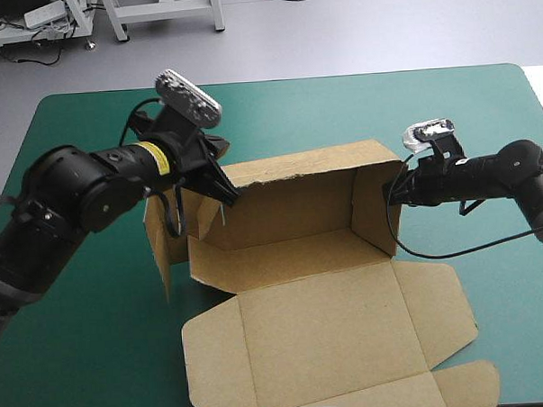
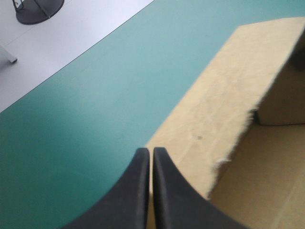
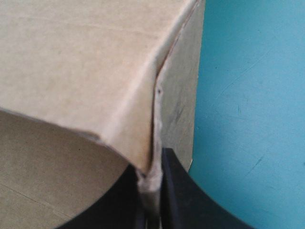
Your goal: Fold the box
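Observation:
The brown box (image 1: 302,283) lies mid-table with its back wall (image 1: 289,203) and right end wall (image 1: 372,204) raised. Its lid (image 1: 331,336) is flat toward the near edge. A left flap (image 1: 160,235) stands upright. My left gripper (image 1: 228,196) is at the back wall's left end. In the left wrist view its fingers (image 2: 150,151) meet at the edge of the board (image 2: 224,105). My right gripper (image 1: 390,191) pinches the right end wall from outside. In the right wrist view the fingers (image 3: 151,176) hold the board's edge (image 3: 71,57) between them.
The teal-green cover (image 1: 88,338) surrounds the box on the left, far and right sides. The lid's flaps (image 1: 464,384) reach the table's near edge. Both arms are over the table, one at each end of the box, the left gripper held higher than the right.

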### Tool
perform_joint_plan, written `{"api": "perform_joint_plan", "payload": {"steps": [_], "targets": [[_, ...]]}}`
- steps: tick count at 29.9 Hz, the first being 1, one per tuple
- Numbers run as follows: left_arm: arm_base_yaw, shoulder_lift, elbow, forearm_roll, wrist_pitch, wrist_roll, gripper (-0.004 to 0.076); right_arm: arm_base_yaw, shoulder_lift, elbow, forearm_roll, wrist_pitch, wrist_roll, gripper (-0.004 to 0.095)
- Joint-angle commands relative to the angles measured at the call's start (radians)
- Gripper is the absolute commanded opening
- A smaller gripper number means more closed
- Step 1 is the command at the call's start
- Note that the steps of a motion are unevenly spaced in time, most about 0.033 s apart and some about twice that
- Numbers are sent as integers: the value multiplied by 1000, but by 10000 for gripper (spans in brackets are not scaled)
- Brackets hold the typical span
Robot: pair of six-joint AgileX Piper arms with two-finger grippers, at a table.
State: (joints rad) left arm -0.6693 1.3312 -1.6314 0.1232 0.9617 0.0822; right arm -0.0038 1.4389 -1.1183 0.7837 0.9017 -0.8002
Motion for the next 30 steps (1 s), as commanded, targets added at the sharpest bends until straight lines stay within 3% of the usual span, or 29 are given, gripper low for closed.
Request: {"api": "perform_joint_plan", "payload": {"steps": [1, 7, 13, 17, 22, 30], "targets": [[184, -25, -52, -145, -76, 112, 18, 3, -35, -26, 43, 40, 19, -9], [526, -15, -56, -415, -34, 258, 18, 3, -35, -127, -7, 95, 124, -4], [754, 45, -40, -508, 27, 312, 18, 3, -33, -358, -217, 285, 352, -4], [788, 92, -29, -508, 104, 341, 18, 4, -12, -511, -324, 349, 458, -5], [788, 143, -29, -531, 182, 367, 18, 16, 59, -588, -314, 349, 486, -4], [788, 154, -29, -523, 202, 390, 18, 153, 252, -590, -350, 349, 508, -4]]}}
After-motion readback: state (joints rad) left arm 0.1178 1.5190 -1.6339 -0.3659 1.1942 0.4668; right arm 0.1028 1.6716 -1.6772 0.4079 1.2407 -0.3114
